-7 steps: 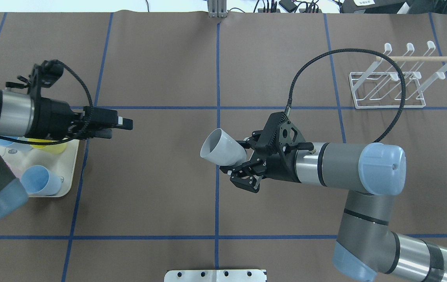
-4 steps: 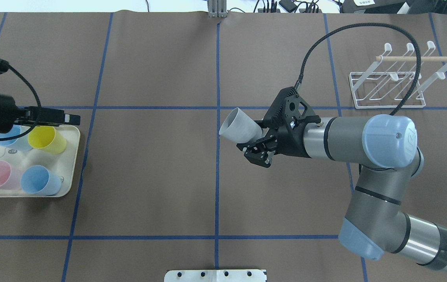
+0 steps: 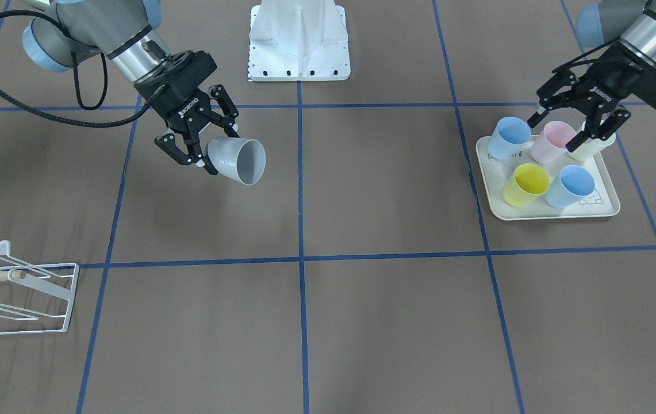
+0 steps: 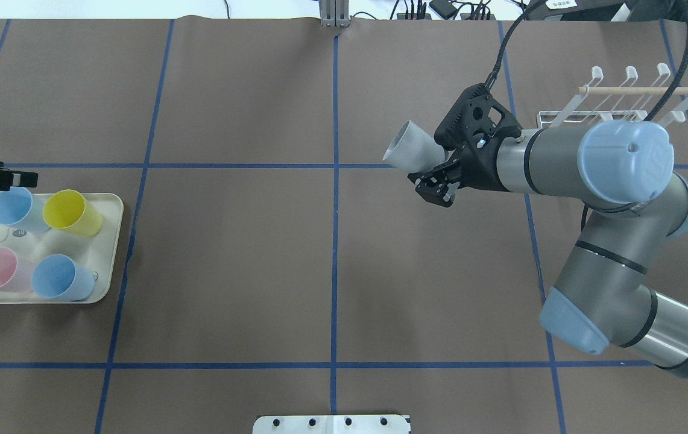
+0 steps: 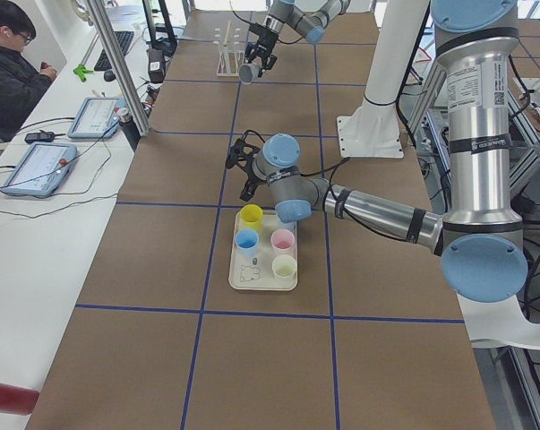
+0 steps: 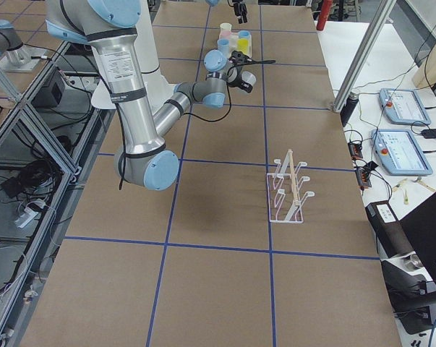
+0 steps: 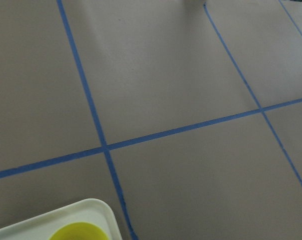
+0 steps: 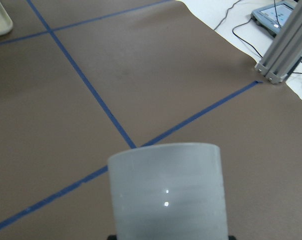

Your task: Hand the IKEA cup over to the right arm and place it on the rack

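1. Reaching across the overhead view, the right arm [image 4: 561, 163] is seen in front of the white wire rack [image 4: 633, 90], whose base is largely covered.
2. The rack is cut off by the frame edge in the front-facing view.
3. Five pastel cups [image 3: 526, 184] are carried on the cream tray [image 3: 534, 215]; the cream one is partly hidden behind the left gripper [image 3: 557, 131], which is spread above them.
4. Overhead, only that gripper's tip is shown.
5. The grey IKEA cup [image 3: 238, 160] is pinched at its base by the right gripper [image 3: 213, 146], tilted sideways in the air, apart from the rack.
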Controlling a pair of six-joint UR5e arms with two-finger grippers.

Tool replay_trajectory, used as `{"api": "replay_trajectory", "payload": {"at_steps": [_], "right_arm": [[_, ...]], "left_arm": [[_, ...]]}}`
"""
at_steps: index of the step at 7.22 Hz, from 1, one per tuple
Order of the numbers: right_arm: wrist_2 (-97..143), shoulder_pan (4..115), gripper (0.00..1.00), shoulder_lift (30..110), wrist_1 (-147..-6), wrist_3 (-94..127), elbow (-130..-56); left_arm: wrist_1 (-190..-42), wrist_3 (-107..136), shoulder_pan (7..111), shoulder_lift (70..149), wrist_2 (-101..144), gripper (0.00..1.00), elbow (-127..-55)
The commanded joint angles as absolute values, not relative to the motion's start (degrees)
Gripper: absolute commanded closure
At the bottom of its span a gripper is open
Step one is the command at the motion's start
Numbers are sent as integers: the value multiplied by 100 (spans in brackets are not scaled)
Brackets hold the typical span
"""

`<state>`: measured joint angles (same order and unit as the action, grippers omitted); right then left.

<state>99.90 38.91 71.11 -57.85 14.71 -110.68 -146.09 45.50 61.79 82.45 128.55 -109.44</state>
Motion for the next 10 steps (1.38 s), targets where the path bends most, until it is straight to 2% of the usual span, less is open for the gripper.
{"api": "replay_trajectory", "payload": {"at_steps": [1, 2, 5, 8, 10], "right_arm": [[9958, 4409, 100, 7285, -6937, 968, -11458], [9923, 4743, 100, 7512, -7387, 271, -11678], [9291, 5509, 100, 8357, -7479, -2591, -11856], [9089, 5932, 100, 8490, -7734, -4811, -11655], [8668, 6335, 100, 8237, -7726, -6818, -11182]], "left_arm": [[-14599, 4430, 6214, 8191, 12858, 0, -10942], [-14599, 4430, 6214, 8183, 12858, 0, -10934], [-14599, 4430, 6196, 8156, 12867, 0, -10899], [-14599, 4430, 6170, 8156, 12867, 0, -10881], [-14607, 4430, 6170, 8165, 12867, 0, -10881]]}}
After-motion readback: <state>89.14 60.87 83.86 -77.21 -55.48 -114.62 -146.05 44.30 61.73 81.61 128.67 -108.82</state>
